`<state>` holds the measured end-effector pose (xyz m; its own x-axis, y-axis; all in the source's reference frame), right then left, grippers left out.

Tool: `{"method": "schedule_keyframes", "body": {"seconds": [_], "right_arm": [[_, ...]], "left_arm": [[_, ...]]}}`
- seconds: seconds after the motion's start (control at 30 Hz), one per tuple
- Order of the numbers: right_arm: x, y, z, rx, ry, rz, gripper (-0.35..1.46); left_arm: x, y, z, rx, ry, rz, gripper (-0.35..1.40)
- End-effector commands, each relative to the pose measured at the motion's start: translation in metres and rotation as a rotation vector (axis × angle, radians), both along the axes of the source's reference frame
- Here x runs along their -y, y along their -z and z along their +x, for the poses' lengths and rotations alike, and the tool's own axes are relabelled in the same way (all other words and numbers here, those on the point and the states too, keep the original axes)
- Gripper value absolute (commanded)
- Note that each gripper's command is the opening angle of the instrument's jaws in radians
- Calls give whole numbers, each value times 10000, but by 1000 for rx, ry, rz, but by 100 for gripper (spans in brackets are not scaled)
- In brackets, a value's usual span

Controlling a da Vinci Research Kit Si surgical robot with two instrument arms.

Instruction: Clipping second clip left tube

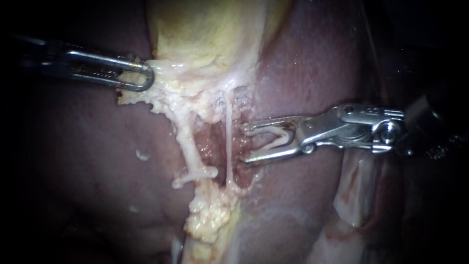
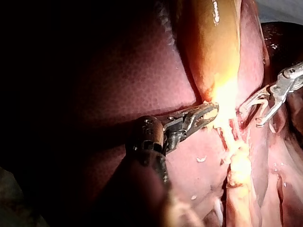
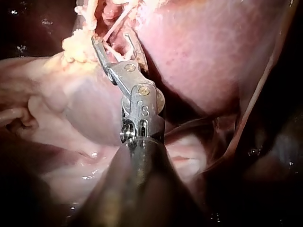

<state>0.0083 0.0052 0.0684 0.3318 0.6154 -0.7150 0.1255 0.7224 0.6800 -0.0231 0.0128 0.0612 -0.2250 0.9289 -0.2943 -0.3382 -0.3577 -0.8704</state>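
Observation:
Two pale tubes run down from the gallbladder [image 1: 210,34]. The left tube [image 1: 188,142] is the thicker one, and a white clip [image 1: 195,174] sits across its lower end. The thin right tube [image 1: 228,142] hangs straight beside it. My left instrument [image 1: 141,78] comes in from the left, its jaws shut on the fatty tissue at the gallbladder's neck [image 1: 163,80], also seen in the left wrist view [image 2: 208,113]. My right instrument [image 1: 244,144] holds a white clip [image 1: 278,137] between wide-standing jaws just right of the thin tube, apart from the left tube [image 3: 113,42].
Dark red liver [image 1: 97,156] surrounds the dissected pocket. Lumpy yellow fat [image 1: 210,215] lies below the tubes. Pale folded tissue [image 1: 356,195] lies under my right instrument's shaft. The right instrument [image 2: 258,111] shows ahead of my left one in the left wrist view.

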Motion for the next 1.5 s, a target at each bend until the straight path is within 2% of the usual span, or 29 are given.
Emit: {"method": "schedule_keyframes", "body": {"seconds": [0.03, 0.2, 0.37, 0.6, 0.77, 1.0, 1.33, 1.5], "right_arm": [[-1, 2, -3, -2, 2, 1, 34], [-1, 16, -12, -16, 26, 14, 38], [10, 30, -6, -31, 50, 21, 43], [22, 45, 10, -62, 39, 29, 49], [27, 45, 26, -75, 33, 30, 50], [34, 20, 43, -59, 18, 56, 50], [45, -43, 60, -30, 2, 74, 50], [46, -54, 65, -25, -2, 74, 50]], "left_arm": [[0, 0, 0, 0, 0, 0, -35], [0, 0, 1, 1, -1, 0, -35], [-1, 2, 2, 1, -1, 1, -35], [-2, 3, 4, 4, -4, 3, -35], [-2, 3, 4, 4, -4, 3, -35], [-1, 3, 4, 4, -4, 3, -35], [-1, 3, 4, 4, -4, 3, -35], [-1, 3, 4, 4, -4, 3, -35]]}}
